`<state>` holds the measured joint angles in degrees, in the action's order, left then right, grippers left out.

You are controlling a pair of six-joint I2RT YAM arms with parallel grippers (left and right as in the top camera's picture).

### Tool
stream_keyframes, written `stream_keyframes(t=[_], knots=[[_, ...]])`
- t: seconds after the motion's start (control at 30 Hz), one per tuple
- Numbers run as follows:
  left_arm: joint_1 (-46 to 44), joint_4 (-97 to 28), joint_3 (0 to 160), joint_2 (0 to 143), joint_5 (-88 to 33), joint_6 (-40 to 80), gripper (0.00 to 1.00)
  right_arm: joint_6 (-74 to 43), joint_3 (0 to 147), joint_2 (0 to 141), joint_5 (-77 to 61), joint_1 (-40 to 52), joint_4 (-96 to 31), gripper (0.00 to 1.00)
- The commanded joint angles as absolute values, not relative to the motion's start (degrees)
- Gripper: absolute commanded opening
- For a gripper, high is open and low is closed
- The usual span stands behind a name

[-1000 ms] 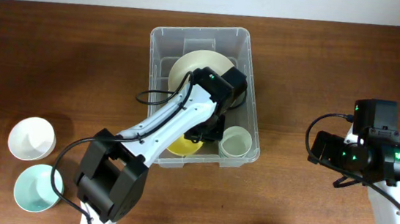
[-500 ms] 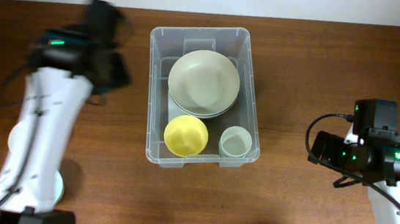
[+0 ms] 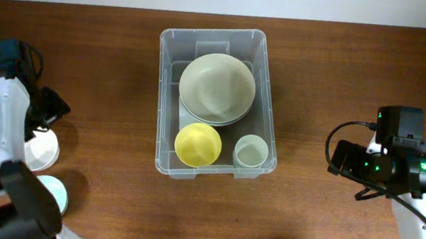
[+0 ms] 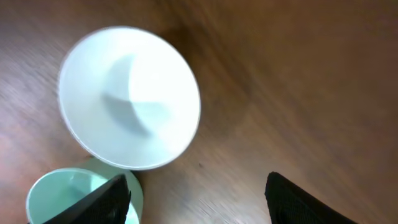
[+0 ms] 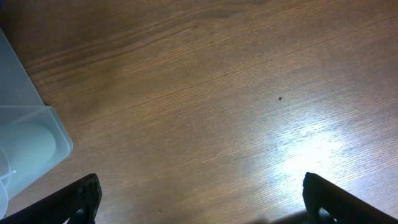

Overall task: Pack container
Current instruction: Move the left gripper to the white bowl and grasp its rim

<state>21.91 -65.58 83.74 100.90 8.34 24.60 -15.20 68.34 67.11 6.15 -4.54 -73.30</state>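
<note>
The container (image 3: 213, 41) stands on the table (image 3: 115, 79) toward the middle of the far edge, its long sides running from the far edge to the near one. Inside it, a large pale green dish (image 3: 217, 88) fills the far half. A yellow bowl (image 3: 198, 145) sits in the near left corner and a small pale cup (image 3: 251, 151) in the near right corner, just beside each other.

The left gripper (image 4: 199, 202) hangs over the left edge of the table with its fingers spread wide and only bare wood between them; it has hold of nothing. Just beside it is a white bowl (image 4: 130, 106), upright, and a light teal bowl (image 4: 68, 196) touches or overlaps that bowl's near side.

The right gripper (image 5: 208, 202) is over bare wood well to the right of the container, spread to its widest and empty. One corner of the container shows at the left edge of its wrist view.
</note>
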Motion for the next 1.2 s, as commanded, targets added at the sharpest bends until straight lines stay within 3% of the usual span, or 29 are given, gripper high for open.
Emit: stream_keyframes(t=[0.0,0.17,0.33,0.7,1.07,1.17], knots=[[22.83,-63.48,81.56,106.76,6.44,22.15,0.72,-15.29,68.40,66.70,6.07,-4.91,-73.47,0.99],[22.83,-61.28,81.58,114.52,6.26,22.15,0.69,-15.27,68.40,66.70,6.09,-4.91,-73.47,0.99],[22.76,-59.16,81.58,115.09,6.26,22.17,0.57,-15.27,68.40,66.70,6.11,-4.91,-73.43,0.99],[22.79,-58.67,81.52,118.06,6.22,22.17,0.54,-15.27,68.40,66.70,6.31,-4.91,-73.45,0.99],[22.76,-58.54,82.04,118.06,6.22,22.13,0.04,-15.27,68.40,66.70,6.31,-4.91,-73.38,0.99],[21.85,-59.18,83.94,117.69,5.13,20.91,0.01,-15.27,68.40,66.70,6.31,-4.91,-73.28,0.99]])
